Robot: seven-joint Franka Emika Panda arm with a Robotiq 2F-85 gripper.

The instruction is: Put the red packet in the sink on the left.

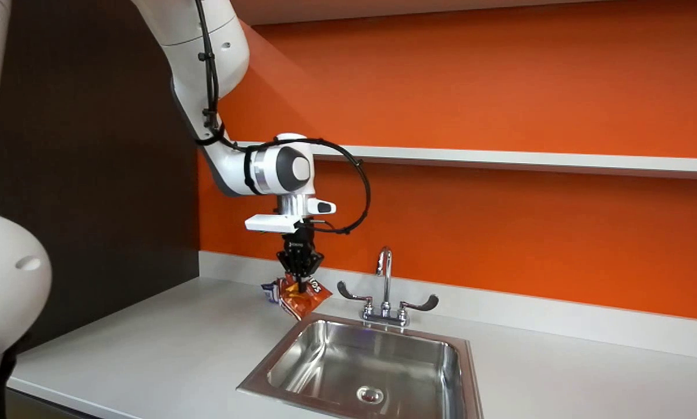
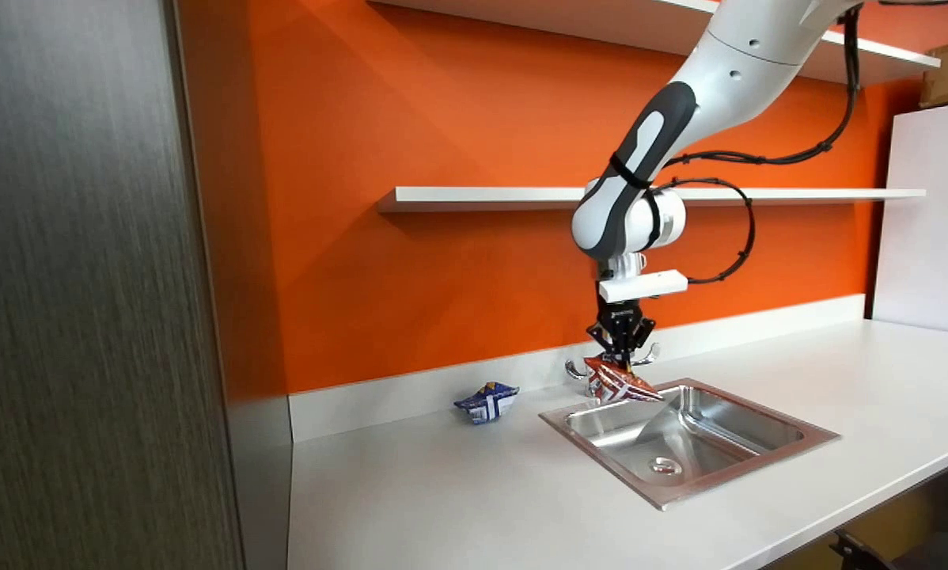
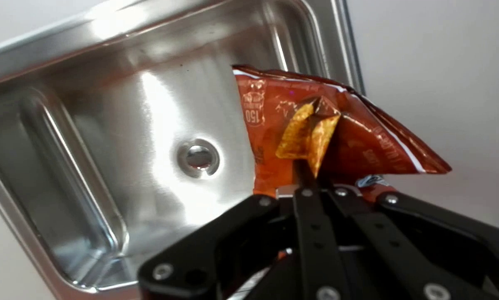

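Observation:
The red packet (image 1: 302, 304) is crinkled, red-orange, with light print. My gripper (image 1: 301, 285) is shut on it and points down, in both exterior views (image 2: 621, 364). The packet (image 2: 618, 385) is held in the air over the left edge of the steel sink (image 1: 468, 372), to the left of the faucet area. In the wrist view the packet (image 3: 266, 121) hangs from the fingertips (image 3: 310, 177) and overlaps one side of the sink basin (image 3: 149, 141), reaching past its rim. The sink (image 2: 747, 465) holds nothing visible. The pinched part of the packet is partly hidden.
A small blue and white packet (image 2: 487, 404) lies on the counter (image 2: 442, 491) against the back wall. A chrome faucet (image 1: 387, 285) with two lever handles stands behind the sink. A white shelf (image 1: 500, 157) runs along the orange wall. A dark panel (image 1: 92, 145) borders the counter.

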